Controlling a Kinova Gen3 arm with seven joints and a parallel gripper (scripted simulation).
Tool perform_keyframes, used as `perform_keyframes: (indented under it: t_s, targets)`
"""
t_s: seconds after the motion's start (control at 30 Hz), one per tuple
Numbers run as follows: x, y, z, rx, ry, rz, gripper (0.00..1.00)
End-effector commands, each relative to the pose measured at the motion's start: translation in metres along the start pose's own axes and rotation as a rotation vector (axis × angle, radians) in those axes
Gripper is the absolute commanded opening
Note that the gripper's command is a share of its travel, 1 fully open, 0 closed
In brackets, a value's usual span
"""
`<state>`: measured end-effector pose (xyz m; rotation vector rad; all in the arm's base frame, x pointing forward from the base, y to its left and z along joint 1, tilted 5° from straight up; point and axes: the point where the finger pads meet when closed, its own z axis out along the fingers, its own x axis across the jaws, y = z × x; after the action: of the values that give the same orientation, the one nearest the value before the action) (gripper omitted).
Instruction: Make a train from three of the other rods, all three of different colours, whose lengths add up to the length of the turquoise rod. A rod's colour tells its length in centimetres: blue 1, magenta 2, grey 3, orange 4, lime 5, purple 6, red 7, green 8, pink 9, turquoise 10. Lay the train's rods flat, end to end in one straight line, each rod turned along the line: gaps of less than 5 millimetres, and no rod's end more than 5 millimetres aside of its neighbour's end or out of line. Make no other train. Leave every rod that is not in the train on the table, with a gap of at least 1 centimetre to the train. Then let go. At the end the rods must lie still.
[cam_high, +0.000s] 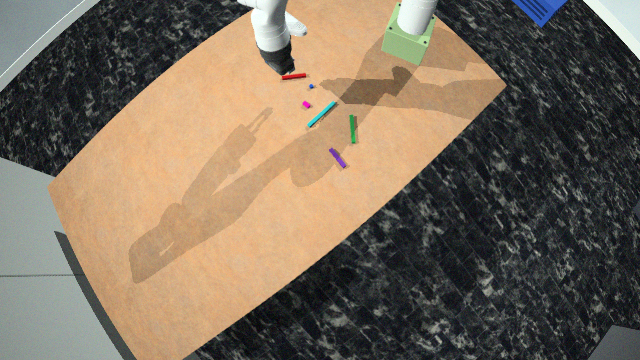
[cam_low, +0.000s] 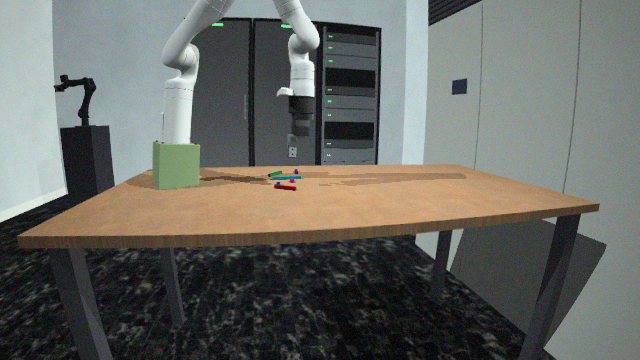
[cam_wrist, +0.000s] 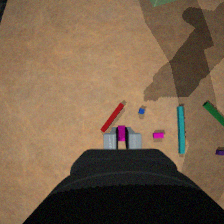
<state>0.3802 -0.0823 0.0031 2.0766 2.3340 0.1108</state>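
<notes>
A short magenta rod (cam_wrist: 121, 134) (blocky, bright) is pinched level in the nearly closed gripper (cam_wrist: 121, 140), held above the table (cam_high: 150, 210) near its far edge, beside the red rod (cam_high: 293, 76).

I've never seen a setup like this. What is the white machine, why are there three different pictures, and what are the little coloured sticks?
The white machine is a single robot arm, standing on a green block on a wooden table. Its black tip is the gripper, two fingers that pinch things.

The three pictures show one moment: one camera looks down from above, one looks from the side, and one rides on the arm's wrist, looking past the gripper.

On the table lie small coloured rods: a red rod, a tiny blue rod, a magenta rod, a long turquoise rod, a green rod and a purple rod.

The gripper is raised above the table and pinches a second magenta rod, lying level between its fingers.
</notes>
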Motion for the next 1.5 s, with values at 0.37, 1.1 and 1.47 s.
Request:
perform_keyframes:
  t_s: [0.37, 1.1, 1.47]
  targets:
    - [0.026, -0.012, -0.005, -0.012, 0.001, 0.286, 0.24]
    - [0.033, -0.014, -0.007, -0.019, 0.002, 0.397, 0.24]
    - [0.033, -0.014, -0.007, -0.019, 0.002, 0.397, 0.24]
